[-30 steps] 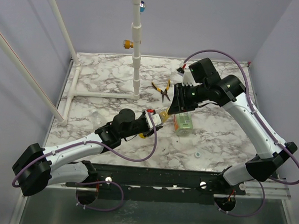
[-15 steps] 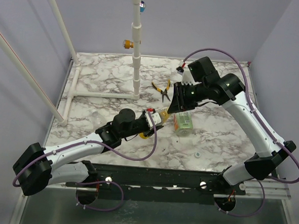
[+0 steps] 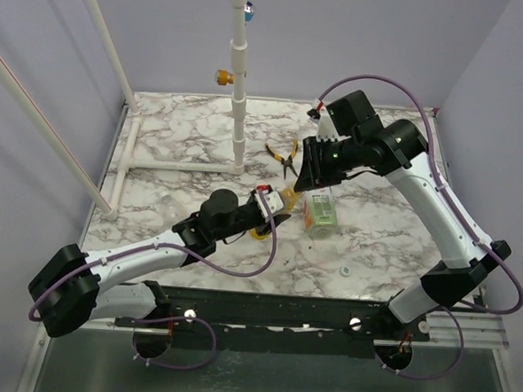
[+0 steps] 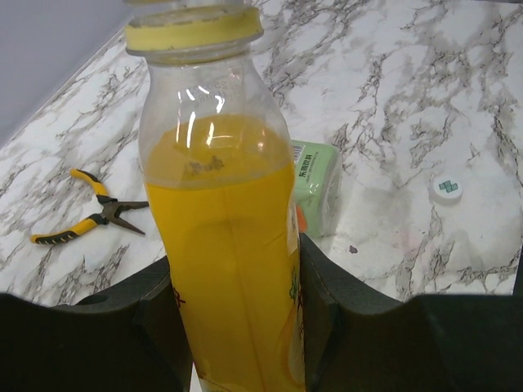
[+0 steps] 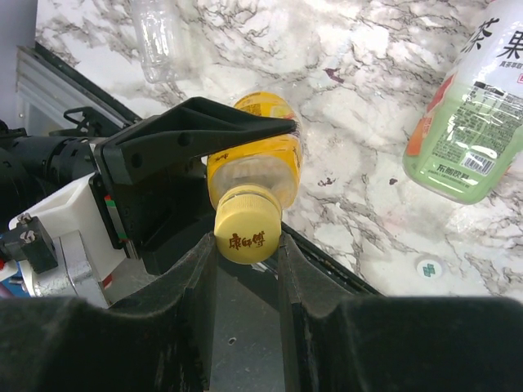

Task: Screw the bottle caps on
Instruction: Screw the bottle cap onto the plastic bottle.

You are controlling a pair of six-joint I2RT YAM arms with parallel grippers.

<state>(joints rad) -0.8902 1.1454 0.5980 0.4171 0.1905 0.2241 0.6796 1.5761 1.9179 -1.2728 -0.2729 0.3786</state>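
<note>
Right at the middle of the marble table [image 3: 186, 129], the yellow cap [image 5: 248, 237] sits on the neck of the yellow bottle [image 4: 229, 245], square on the rim as the left wrist view shows it. And the right gripper [image 5: 247, 247] has it: one finger pressed to each side of the cap, clamped tight, no gap showing on either side.

Below that, the left gripper [image 4: 235, 273] is closed around the bottle's body, dark fingers [image 4: 155, 294] hugging both flanks. Orange-yellow liquid fills the bottle up to the shoulder, and the band above it is clear. From overhead the bottle is lifted off the surface and tilted, its capped end pointing up toward the right arm, the two grippers meeting nose to nose.

Just beyond the pair, the green-label bottle [image 3: 320, 213] lies on its side on the marble; the pictures do not show its neck. Nearer the front edge, the whitish cap [image 3: 346, 272] rests flat, well apart from both bottles.

Farther back, the yellow-handled pliers [image 3: 286, 157] lie on the marble with handles splayed, beside the foot of the white pipe frame [image 3: 240, 88].
</note>
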